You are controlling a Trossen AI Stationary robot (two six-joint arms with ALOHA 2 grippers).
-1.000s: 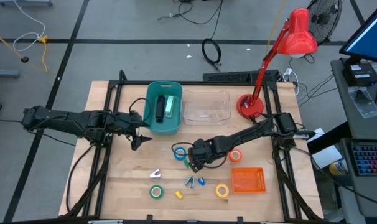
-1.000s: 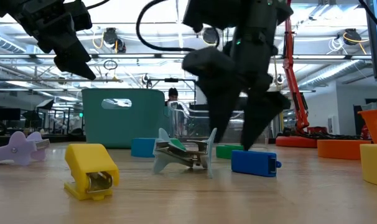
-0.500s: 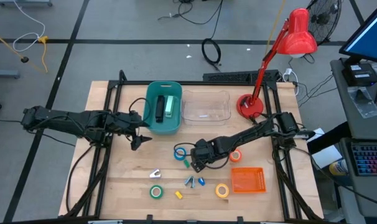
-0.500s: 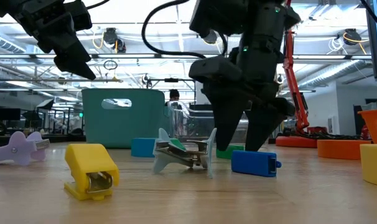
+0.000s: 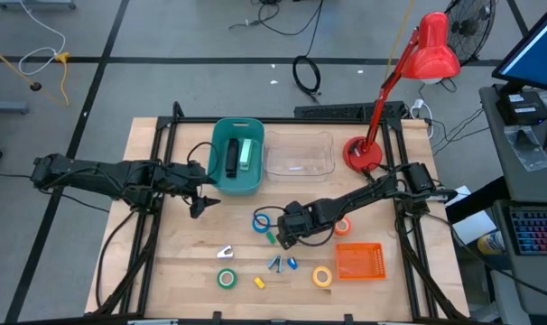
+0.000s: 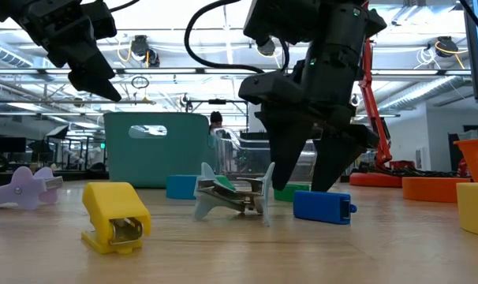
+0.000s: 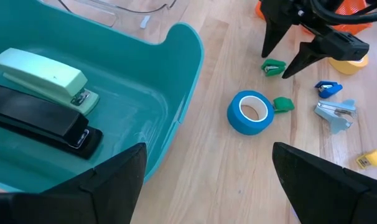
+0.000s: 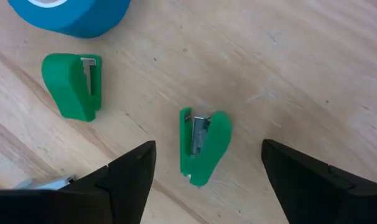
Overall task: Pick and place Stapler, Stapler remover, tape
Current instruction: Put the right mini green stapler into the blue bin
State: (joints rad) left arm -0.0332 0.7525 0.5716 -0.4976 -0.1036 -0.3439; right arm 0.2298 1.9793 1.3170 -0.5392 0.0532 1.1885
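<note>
Green stapler lies below my right gripper (image 8: 204,171), jaws spread, nothing held. Second green stapler (image 8: 72,84) beside; blue tape (image 8: 70,14) cut off. Left gripper (image 7: 204,180) open, idle by teal bin (image 7: 182,74).

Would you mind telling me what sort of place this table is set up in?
Probably a robotics lab or workshop: a wooden table in a metal frame, loose cables on the floor, and open ceiling pipework behind.
</note>
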